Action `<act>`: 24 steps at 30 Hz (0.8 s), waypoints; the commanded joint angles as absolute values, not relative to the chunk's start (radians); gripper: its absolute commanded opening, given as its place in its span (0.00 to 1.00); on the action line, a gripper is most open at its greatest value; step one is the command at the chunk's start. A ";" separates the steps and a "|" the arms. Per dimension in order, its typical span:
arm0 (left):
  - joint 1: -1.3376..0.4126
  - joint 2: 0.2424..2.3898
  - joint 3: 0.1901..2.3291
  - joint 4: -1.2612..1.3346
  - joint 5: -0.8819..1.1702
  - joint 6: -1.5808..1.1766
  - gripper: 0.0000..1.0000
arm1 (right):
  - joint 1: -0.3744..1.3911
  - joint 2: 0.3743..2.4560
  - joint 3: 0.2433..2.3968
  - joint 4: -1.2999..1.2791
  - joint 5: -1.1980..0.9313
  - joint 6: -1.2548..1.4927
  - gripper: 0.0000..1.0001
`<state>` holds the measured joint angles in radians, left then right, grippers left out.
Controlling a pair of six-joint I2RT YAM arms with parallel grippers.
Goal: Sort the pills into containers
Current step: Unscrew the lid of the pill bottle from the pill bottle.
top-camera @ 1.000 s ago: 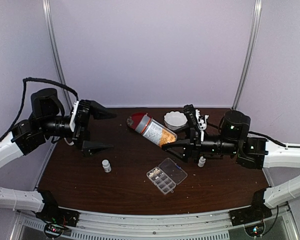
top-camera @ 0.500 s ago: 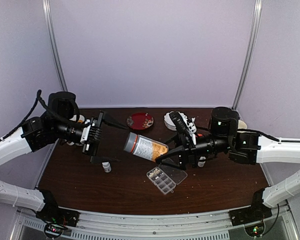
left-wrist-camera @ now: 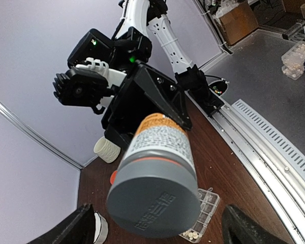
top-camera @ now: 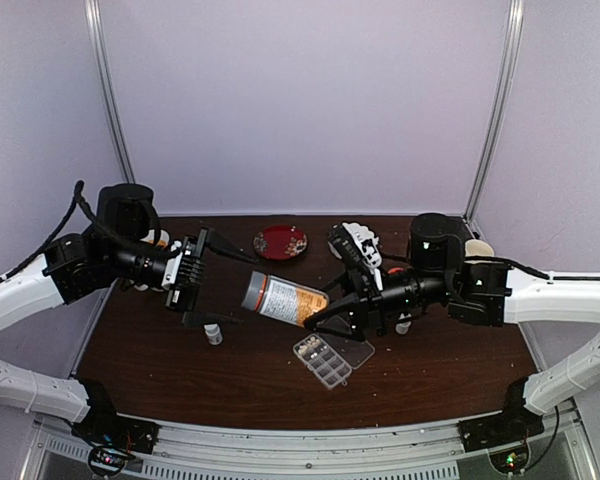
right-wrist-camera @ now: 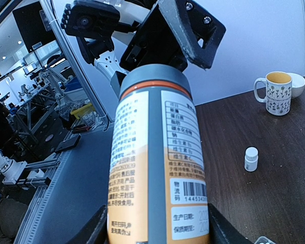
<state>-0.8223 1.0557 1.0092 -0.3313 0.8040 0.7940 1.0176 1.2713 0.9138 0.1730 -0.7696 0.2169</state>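
My right gripper (top-camera: 325,306) is shut on the lower body of a big orange-labelled bottle (top-camera: 288,299), held level above the table with its grey cap (left-wrist-camera: 153,202) pointing left. My left gripper (top-camera: 242,290) faces that cap, open, its fingertips either side of it and apart from it. In the right wrist view the bottle (right-wrist-camera: 160,168) fills the space between my right gripper's (right-wrist-camera: 157,235) jaws. The clear pill box (top-camera: 331,356) lies open under the bottle. A few whitish pills (left-wrist-camera: 193,235) show in some cells of the box (left-wrist-camera: 211,203).
A small white bottle (top-camera: 212,332) stands below the left gripper. A red disc (top-camera: 280,242) lies at the back. A patterned mug (right-wrist-camera: 275,93) and a white bowl (right-wrist-camera: 298,84) stand at the far left, and a cream ribbed cup (left-wrist-camera: 107,150) at the far right.
The right arm has carried the bottle down and left, over the pill box. The left gripper has turned to face the cap, come closer, and narrowed a little.
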 commanded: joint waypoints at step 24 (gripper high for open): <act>-0.848 1.090 1.069 -0.316 0.804 0.793 0.55 | 1.023 1.303 0.973 0.193 -0.789 0.225 0.09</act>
<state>-0.8417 1.0893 1.0401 -0.3347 0.8043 0.7944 1.0195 1.3056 0.9379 0.1715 -0.7818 0.2176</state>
